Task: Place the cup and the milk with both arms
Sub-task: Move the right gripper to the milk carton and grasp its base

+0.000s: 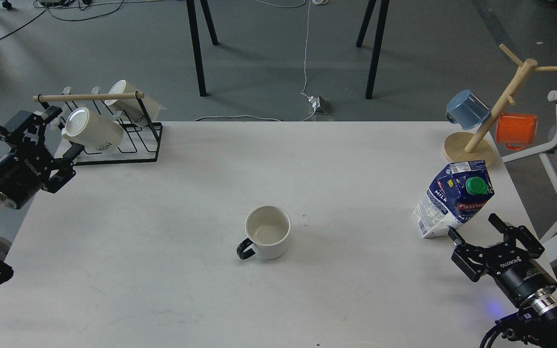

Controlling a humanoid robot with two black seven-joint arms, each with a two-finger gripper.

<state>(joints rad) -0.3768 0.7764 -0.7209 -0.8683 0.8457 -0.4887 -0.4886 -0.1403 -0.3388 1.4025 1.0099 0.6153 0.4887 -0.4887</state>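
The cup (268, 232) stands on the table (172, 270) at centre frame. The milk (454, 199) stands at right, with the mug tree (489, 116) behind it at upper right. The rack (114, 125) holding two mugs (92, 129) sits at upper left
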